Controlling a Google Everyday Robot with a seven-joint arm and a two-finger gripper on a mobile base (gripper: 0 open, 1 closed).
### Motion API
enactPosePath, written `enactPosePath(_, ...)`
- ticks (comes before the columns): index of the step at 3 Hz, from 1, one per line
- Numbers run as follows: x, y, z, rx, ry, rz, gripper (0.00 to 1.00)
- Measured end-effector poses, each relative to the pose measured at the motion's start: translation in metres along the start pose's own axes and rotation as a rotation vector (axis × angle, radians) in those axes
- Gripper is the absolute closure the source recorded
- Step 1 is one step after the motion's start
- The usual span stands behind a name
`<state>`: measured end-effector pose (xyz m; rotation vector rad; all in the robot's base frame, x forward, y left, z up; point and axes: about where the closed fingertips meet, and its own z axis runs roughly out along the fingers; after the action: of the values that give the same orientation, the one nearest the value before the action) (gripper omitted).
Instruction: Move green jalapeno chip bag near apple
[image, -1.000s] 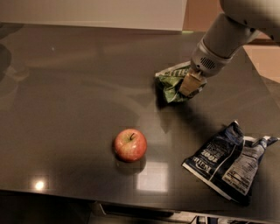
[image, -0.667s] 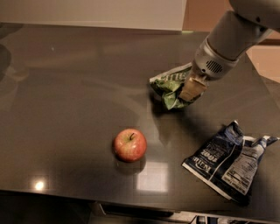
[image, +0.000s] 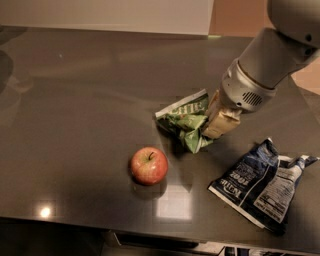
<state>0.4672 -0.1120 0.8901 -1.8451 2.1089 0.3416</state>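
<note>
The green jalapeno chip bag (image: 185, 121) is crumpled, with white lettering on top, and hangs in my gripper (image: 212, 131) a little above the dark table. The gripper comes in from the upper right and is shut on the bag's right side. The red apple (image: 149, 165) with a dark stem stands on the table to the lower left of the bag, a short gap away.
A larger dark blue chip bag (image: 262, 184) lies flat at the right, near the table's front edge (image: 150, 230). The dark glossy table (image: 75, 100) stretches to the left and back. A light wall runs along the far side.
My gripper has carried the green bag down and to the left, closer to the apple. The apple and the blue bag have not moved.
</note>
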Motion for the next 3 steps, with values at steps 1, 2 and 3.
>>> enactPosePath(1, 0.002, 0.02, 0.01, -0.046, -0.018, -0.037, 0.82)
enactPosePath(2, 0.001, 0.029, 0.017, -0.074, -0.036, -0.058, 0.59)
enactPosePath(3, -0.002, 0.034, 0.021, -0.092, -0.053, -0.075, 0.35)
